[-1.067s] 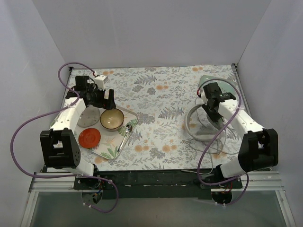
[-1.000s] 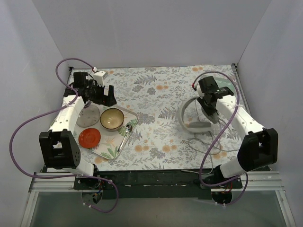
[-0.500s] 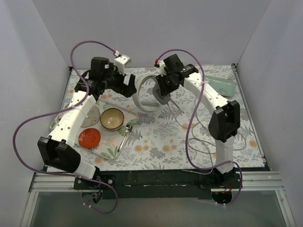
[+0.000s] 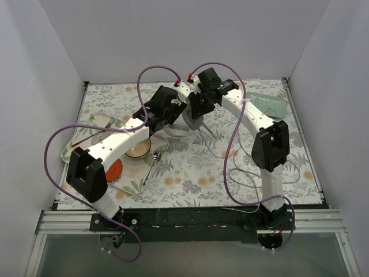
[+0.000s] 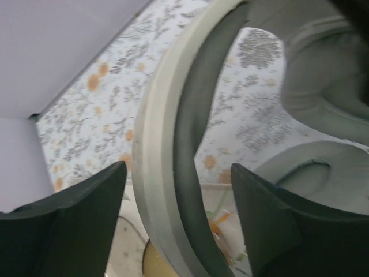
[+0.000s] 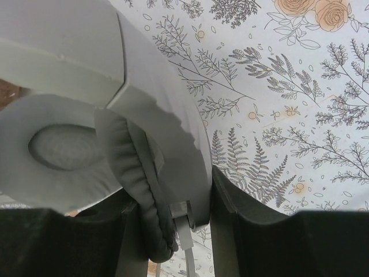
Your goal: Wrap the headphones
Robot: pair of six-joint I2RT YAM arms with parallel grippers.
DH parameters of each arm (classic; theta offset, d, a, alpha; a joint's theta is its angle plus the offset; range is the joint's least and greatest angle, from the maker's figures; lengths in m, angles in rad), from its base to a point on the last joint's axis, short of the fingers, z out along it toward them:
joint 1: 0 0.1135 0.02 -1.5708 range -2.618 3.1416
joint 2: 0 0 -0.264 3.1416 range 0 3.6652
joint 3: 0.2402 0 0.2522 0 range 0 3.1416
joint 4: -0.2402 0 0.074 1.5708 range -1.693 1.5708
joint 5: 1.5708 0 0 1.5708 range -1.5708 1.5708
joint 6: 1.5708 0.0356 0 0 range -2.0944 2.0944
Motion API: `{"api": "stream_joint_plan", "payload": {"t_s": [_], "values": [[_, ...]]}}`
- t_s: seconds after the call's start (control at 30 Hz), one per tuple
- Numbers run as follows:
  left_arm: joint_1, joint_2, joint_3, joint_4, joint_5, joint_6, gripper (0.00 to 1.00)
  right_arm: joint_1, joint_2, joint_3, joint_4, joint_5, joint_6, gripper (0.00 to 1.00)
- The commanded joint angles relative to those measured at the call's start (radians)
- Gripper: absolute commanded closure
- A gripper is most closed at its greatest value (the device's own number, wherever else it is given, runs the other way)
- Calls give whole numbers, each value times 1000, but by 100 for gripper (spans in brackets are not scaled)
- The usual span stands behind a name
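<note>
Right gripper carried the headphones from the table's right side to far centre. Left gripper swung across from above the tray, ending astride the headband, fingers apart.

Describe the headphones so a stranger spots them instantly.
Look at the far centre of the floral table. The headphones are there, an earcup pinched in the right claw, the headband between the open fingers of the left claw. Only they are white-grey and arched, with padded cups.
</note>
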Motion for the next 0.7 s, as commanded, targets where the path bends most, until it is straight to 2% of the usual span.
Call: {"api": "stream_joint_plan", "payload": {"t_s": [0.0, 0.07, 0.13, 0.2, 0.3, 0.33, 0.37, 0.4, 0.47, 0.5, 0.53, 0.57, 0.6, 0.63, 0.67], "values": [[-28, -13, -24, 206, -266, 137, 46, -1, -82, -6, 66, -51, 24, 99], [-48, -12, -35, 233, -292, 174, 60, -1, -84, -11, 66, -48, 20, 99], [-59, -9, -40, 243, -300, 192, 69, -1, -84, -15, 68, -46, 20, 99], [-70, -1, -47, 240, -304, 206, 74, -1, -84, -19, 70, -43, 17, 99], [-70, 4, -44, 200, -262, 180, 100, -1, -88, -20, 79, -40, 4, 99], [-68, 7, -35, 177, -240, 154, 100, -1, -96, -23, 100, -48, 0, 97], [-57, 14, -26, 125, -211, 112, 100, 0, -107, -43, 120, -66, -6, 91], [-48, 22, 6, 97, -183, 82, 100, -1, -143, -61, 146, -71, -8, 75], [-1, 36, 43, 24, -93, 35, 100, 3, -198, -163, 266, -63, -28, 56], [21, 53, 83, 1, -61, -17, 100, 11, -276, -210, 319, -63, -42, 36], [44, 62, 110, -26, 29, -40, 100, 15, -322, -271, 389, -63, -80, 22], [96, 70, 137, -82, 73, -74, 100, 18, -370, -395, 531, -71, -101, 10], [120, 86, 160, -107, 129, -120, 100, 25, -472, -473, 621, -81, -124, 1], [143, 90, 205, -128, 180, -145, 100, 25, -526, -542, 704, -95, -140, 1], [186, 94, 221, -157, 264, -165, 100, 25, -579, -612, 884, -115, -172, 2]]}}
